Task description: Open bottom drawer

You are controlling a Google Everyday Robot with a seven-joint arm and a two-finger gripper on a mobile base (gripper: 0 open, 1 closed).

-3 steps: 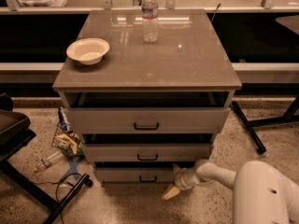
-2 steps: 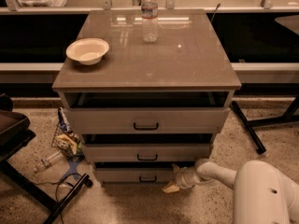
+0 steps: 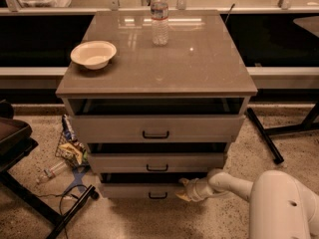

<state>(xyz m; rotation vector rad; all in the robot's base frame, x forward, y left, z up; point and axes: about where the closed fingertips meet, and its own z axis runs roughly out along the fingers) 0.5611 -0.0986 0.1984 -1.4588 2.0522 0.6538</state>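
The cabinet has three grey-beige drawers, each pulled out a little. The bottom drawer is the lowest, with a small dark bar handle on its front. My gripper comes in from the right on a white arm. It sits at the right part of the bottom drawer's front, at its top edge, just right of the handle.
A white bowl and a clear water bottle stand on the cabinet top. Snack bags and a bottle lie on the floor at the left. A black chair base is at left, table legs at right.
My gripper has barely moved along the bottom drawer's front. The bottom drawer is out slightly further; the upper two look unchanged.
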